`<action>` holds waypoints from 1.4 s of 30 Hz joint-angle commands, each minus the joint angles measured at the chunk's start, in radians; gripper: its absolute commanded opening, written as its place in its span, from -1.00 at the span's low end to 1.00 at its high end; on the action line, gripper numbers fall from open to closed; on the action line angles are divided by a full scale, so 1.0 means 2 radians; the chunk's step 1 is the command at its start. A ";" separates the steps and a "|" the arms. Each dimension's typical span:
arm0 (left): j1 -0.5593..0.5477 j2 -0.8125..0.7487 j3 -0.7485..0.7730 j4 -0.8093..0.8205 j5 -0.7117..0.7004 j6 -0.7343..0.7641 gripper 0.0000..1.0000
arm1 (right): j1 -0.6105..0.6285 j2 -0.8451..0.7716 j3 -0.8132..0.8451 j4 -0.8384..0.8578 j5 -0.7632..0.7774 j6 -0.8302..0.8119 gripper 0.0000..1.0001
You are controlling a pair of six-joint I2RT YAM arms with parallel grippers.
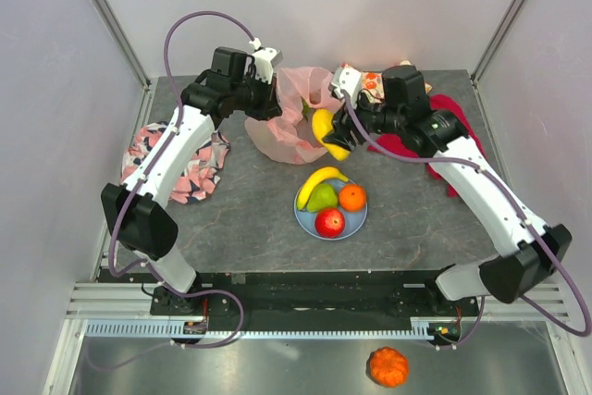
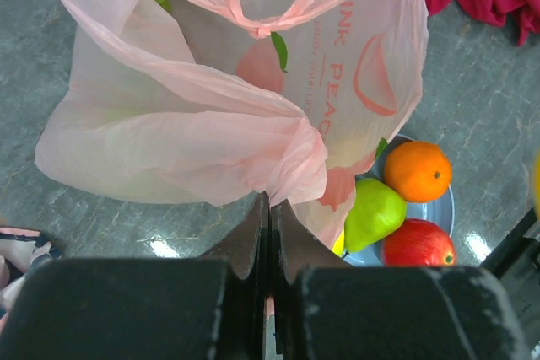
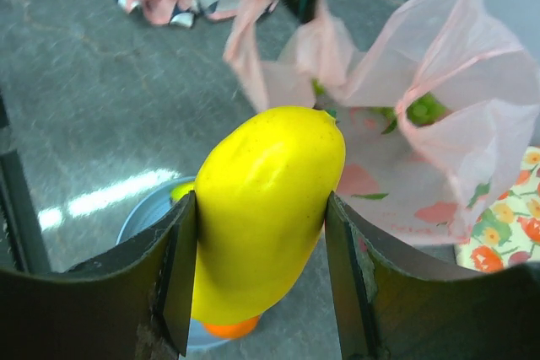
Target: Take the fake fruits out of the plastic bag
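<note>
**Right gripper [image 3: 261,233]: clamped on yellow fruit, just outside the bag mouth**

- Patterned cloth [image 1: 176,159]: pink and black, crumpled at the left edge of the table. Not part of the task.
- Left gripper [image 2: 268,208]: fingers pressed together on a pinch of the bag's rim, holding that side up.
- Plastic bag [image 1: 287,131]: thin pink film, far centre, mouth open toward the right arm. Green fruit [image 3: 424,110] shows inside, probably grapes; any other contents are hidden.
- Yellow fruit [image 1: 326,133]: plump and elongated, held across its short width between the right jaws. Its long axis runs across the fingers. It is clear of the film, just right of the bag.
- Blue plate [image 1: 356,222]: near centre, holding a banana [image 1: 319,178], green pear [image 1: 322,199], orange [image 1: 352,197] and red apple [image 1: 329,222].
- Red cloth [image 1: 444,127]: far right, under the right arm.

Key relation: the plate lies almost straight to the near side of the held fruit. If the fruit is meant for the plate, the right arm would carry it nearward while the left arm holds the bag. The plate looks crowded, so the fruit may end up resting against its neighbours.
</note>
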 commanded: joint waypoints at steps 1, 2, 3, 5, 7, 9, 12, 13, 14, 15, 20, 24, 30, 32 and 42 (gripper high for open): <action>0.002 0.004 0.022 0.015 -0.021 -0.011 -0.97 | -0.003 -0.043 -0.037 -0.106 -0.039 -0.078 -0.15; 0.001 0.003 0.020 0.014 -0.022 -0.010 -0.97 | -0.003 -0.050 -0.064 -0.121 -0.040 -0.107 -0.16; 0.002 0.003 0.018 0.014 -0.021 -0.009 -0.97 | -0.003 -0.056 -0.077 -0.152 -0.047 -0.125 -0.16; 0.002 0.003 0.016 0.014 -0.021 -0.009 -0.97 | -0.003 -0.072 -0.119 -0.163 -0.044 -0.153 -0.16; 0.001 0.003 0.013 0.014 -0.022 -0.007 -0.97 | -0.002 -0.085 -0.149 -0.157 -0.036 -0.181 -0.16; 0.001 0.002 0.011 0.015 -0.024 -0.006 -0.97 | -0.002 -0.087 -0.179 -0.146 -0.032 -0.208 -0.16; 0.001 -0.001 0.006 0.015 -0.028 -0.006 -0.97 | -0.002 -0.082 -0.207 -0.123 -0.034 -0.216 -0.16; 0.001 -0.003 0.003 0.015 -0.028 -0.006 -0.97 | -0.002 -0.080 -0.213 -0.115 -0.036 -0.216 -0.16; 0.001 -0.005 -0.001 0.014 -0.028 -0.006 -0.97 | -0.001 -0.077 -0.223 -0.108 -0.035 -0.215 -0.16; 0.002 -0.007 -0.005 0.015 -0.028 -0.006 -0.97 | 0.001 -0.074 -0.226 -0.101 -0.030 -0.214 -0.17; 0.001 -0.016 -0.025 0.015 -0.030 -0.006 -0.97 | 0.002 -0.070 -0.252 -0.109 -0.027 -0.246 -0.18; 0.001 -0.024 -0.031 0.015 -0.031 0.008 -0.97 | 0.004 -0.089 -0.268 -0.138 -0.026 -0.319 -0.17; 0.001 -0.027 -0.037 0.014 -0.034 0.014 -0.97 | 0.017 -0.125 -0.304 -0.189 -0.014 -0.587 -0.18; 0.001 -0.027 -0.038 0.014 -0.029 0.013 -0.97 | 0.018 -0.131 -0.320 -0.196 -0.014 -0.689 -0.18; 0.001 -0.042 -0.051 0.014 -0.031 0.017 -0.97 | 0.018 -0.082 -0.324 -0.221 -0.023 -0.969 -0.16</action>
